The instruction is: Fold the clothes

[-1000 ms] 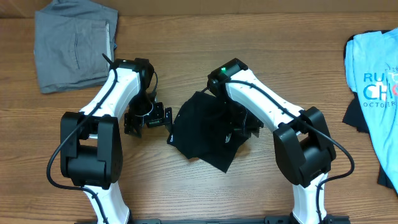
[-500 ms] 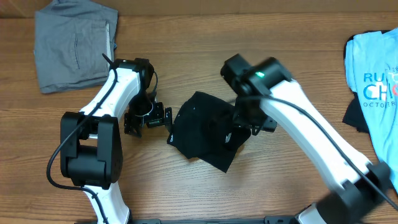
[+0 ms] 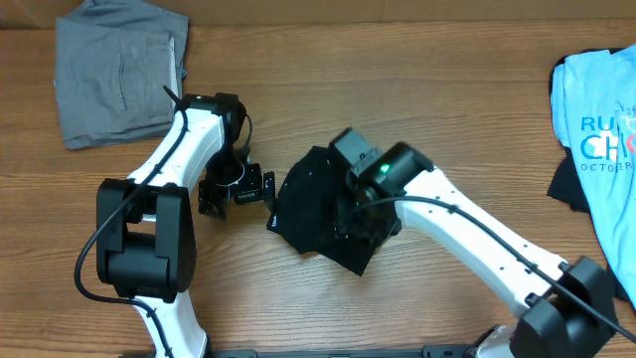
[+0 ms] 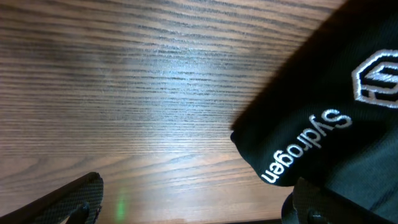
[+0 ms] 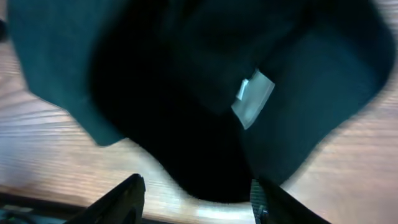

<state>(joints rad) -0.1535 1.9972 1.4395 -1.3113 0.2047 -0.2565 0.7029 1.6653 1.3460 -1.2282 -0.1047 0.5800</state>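
Observation:
A crumpled black garment (image 3: 313, 204) lies on the wooden table at centre. In the left wrist view it (image 4: 329, 124) shows white "Sydrogen" lettering. In the right wrist view it (image 5: 186, 93) shows a white tag. My left gripper (image 3: 237, 192) hovers open above the table just left of the garment; its fingers (image 4: 193, 208) are spread wide, and the right one is above the garment's edge. My right gripper (image 3: 360, 214) hangs over the garment's right half, open (image 5: 196, 199), with cloth and bare wood between its fingers, holding nothing.
A folded grey garment (image 3: 119, 70) lies at the back left corner. A light blue printed T-shirt (image 3: 601, 119) lies at the right edge, with a dark piece of cloth (image 3: 566, 184) showing beside it. Bare wood surrounds the black garment.
My right arm swung up and to the right, then came back down over the garment's right half. The garment's right side looks slightly rearranged. The left arm has not moved.

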